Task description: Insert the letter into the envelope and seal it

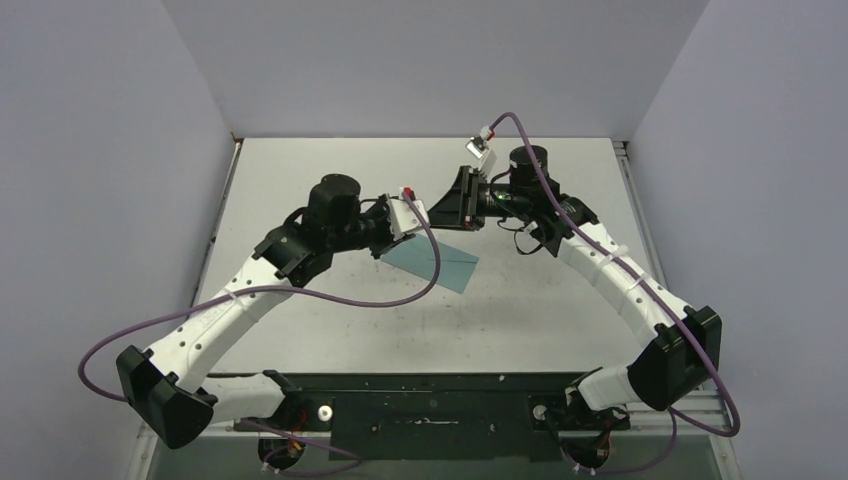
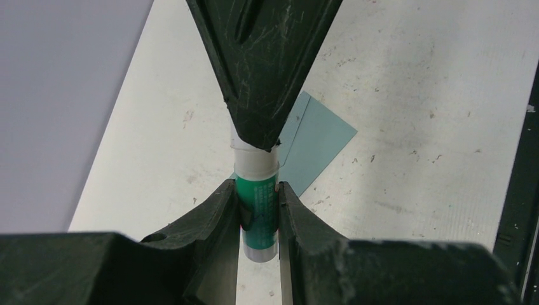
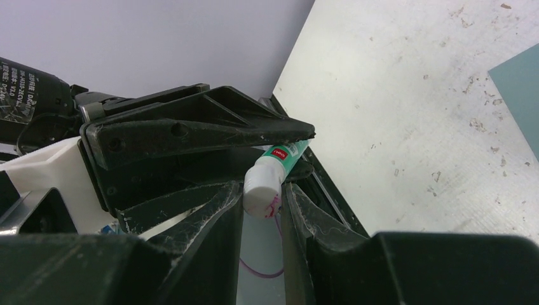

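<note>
The teal envelope [image 1: 442, 262] lies flat on the table at mid-centre, under the two grippers; it also shows in the left wrist view [image 2: 321, 136] and at the right edge of the right wrist view [image 3: 520, 95]. The tan letter is not in view. My left gripper [image 2: 257, 189] is shut on the green body of a white-and-green glue stick [image 2: 257, 210] and holds it above the envelope. My right gripper [image 3: 262, 188] faces it and is shut on the stick's white cap [image 3: 262, 190]. In the top view the left gripper [image 1: 424, 218] and right gripper [image 1: 446, 210] meet tip to tip.
The white table [image 1: 560, 300] is scuffed and bounded by grey walls at the left, back and right. A purple cable [image 1: 330, 300] loops from the left arm over the table. A black base rail [image 1: 430, 400] runs along the near edge.
</note>
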Tool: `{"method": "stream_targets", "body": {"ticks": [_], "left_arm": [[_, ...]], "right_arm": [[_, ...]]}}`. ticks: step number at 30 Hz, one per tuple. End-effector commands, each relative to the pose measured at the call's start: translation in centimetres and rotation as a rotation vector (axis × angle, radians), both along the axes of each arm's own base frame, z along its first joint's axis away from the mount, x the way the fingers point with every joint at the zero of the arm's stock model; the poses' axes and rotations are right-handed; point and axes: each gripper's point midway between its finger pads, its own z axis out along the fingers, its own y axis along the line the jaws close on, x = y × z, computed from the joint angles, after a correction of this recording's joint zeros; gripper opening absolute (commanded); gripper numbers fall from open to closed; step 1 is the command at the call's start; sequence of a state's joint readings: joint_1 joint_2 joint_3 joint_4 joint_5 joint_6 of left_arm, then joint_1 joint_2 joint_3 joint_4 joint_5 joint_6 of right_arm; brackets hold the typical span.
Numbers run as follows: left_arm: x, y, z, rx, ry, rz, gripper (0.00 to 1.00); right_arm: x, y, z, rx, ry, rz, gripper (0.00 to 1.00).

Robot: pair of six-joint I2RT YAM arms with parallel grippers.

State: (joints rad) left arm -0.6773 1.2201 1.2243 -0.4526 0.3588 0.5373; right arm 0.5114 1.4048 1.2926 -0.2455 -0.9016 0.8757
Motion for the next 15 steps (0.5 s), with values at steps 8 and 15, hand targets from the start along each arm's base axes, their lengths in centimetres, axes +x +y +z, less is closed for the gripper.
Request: {"method": "stream_targets", "body": {"ticks": [8, 15], "left_arm": [[-0.09, -1.05, 1.93, 0.042, -0.096, -0.064, 0.0], [0.17, -1.14, 1.82, 0.104, -0.143, -0.062, 0.0]], "right_arm": [[-1.5, 1.26, 3.7, 0.088, -0.033, 0.061, 0.05], [-1.61, 1.68, 3.05, 0.055, -0.006, 0.064, 0.05]]}}
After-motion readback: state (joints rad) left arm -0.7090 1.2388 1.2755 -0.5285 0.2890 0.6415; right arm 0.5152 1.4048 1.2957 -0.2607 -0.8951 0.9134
